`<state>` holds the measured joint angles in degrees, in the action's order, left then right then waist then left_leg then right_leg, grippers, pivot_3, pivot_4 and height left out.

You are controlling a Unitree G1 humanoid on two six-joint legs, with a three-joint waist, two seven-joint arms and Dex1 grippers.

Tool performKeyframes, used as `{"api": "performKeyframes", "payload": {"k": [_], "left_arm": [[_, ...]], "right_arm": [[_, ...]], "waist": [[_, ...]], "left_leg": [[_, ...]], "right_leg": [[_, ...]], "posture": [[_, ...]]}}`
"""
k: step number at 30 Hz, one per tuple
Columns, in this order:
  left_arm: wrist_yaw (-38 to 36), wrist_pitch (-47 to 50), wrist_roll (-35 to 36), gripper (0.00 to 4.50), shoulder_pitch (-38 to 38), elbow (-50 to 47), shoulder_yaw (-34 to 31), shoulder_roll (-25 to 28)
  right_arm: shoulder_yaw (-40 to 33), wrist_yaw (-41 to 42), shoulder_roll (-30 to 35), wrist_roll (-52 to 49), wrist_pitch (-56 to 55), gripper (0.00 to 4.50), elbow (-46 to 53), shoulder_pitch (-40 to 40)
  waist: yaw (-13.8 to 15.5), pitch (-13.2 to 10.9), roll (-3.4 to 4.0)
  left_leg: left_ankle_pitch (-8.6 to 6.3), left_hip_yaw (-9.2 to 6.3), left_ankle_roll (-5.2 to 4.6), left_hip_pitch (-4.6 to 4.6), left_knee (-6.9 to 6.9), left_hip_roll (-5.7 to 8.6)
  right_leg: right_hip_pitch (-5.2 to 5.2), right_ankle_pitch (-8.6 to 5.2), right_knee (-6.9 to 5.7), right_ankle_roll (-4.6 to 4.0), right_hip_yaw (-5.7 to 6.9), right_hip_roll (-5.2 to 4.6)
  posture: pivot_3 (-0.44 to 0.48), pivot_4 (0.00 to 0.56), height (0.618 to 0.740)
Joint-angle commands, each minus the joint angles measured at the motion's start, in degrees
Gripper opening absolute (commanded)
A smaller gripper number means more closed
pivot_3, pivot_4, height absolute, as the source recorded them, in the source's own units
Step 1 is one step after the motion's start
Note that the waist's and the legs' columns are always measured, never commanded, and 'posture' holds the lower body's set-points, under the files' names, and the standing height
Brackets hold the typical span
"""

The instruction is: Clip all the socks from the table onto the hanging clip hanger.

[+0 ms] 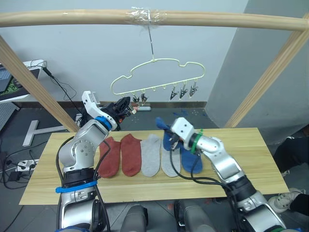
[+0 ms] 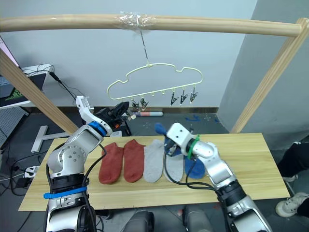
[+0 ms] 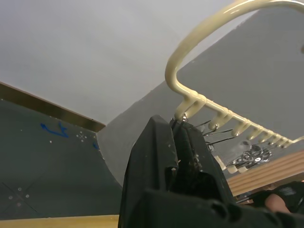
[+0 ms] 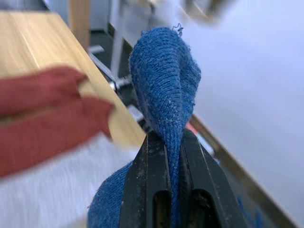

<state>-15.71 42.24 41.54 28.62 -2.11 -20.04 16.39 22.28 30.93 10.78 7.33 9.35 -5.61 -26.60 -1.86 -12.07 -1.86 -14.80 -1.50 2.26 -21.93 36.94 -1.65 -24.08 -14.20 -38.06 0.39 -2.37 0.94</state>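
On the middle to far part of the table [image 1: 251, 159], five socks lie side by side in a row: two rust-red socks [image 1: 120, 154], two grey socks [image 1: 157, 155] and one blue sock [image 1: 193, 162] at the right end. Just above that end, the right gripper [image 4: 175, 142] has its fingers pinched tight on the second blue sock [image 4: 166, 80], which stands up from the jaws with its rounded end free. Gripped that way, an edge is left exposed, probably so it can be offered to a clip.

Farther back and higher, the left gripper [image 1: 123, 105] is raised off the table to the clip hanger [image 1: 159, 77], meeting the lower bar at its left end. Its fingers [image 3: 161, 156] sit close together around one of the clips [image 3: 178, 124], seemingly to squeeze it open or steady the hanger, though whether the clip is actually pressed cannot be told. The hanger hangs by its hook from a wooden pole [image 1: 72, 18], and none of its clips carries a sock yet.
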Motion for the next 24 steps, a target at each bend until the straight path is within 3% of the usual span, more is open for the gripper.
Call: {"api": "performKeyframes", "payload": {"k": [1,24], "left_arm": [[1.55,1.37,0.91,0.0,-1.41,-2.24,-0.73,0.12],[3.56,2.57,3.36,0.0,-3.2,-7.22,1.77,-2.01]], "right_arm": [[1.19,-1.04,-1.63,1.42,-2.09,0.02,-1.66,-1.69],[0.24,-2.13,-10.82,1.5,-5.23,0.02,-11.46,-10.73]], "waist": [[0.2,0.0,0.0],[0.15,-0.11,0.02]], "left_leg": [[0.0,-0.01,0.0,0.0,0.0,0.01],[0.0,-0.15,0.0,-0.02,-0.02,0.0]], "right_leg": [[0.0,0.0,0.0,0.0,-0.01,-0.01],[-0.02,0.0,0.03,-0.01,-0.02,-0.05]], "posture": [[0.069,0.213,0.74],[0.073,0.227,0.74]]}}
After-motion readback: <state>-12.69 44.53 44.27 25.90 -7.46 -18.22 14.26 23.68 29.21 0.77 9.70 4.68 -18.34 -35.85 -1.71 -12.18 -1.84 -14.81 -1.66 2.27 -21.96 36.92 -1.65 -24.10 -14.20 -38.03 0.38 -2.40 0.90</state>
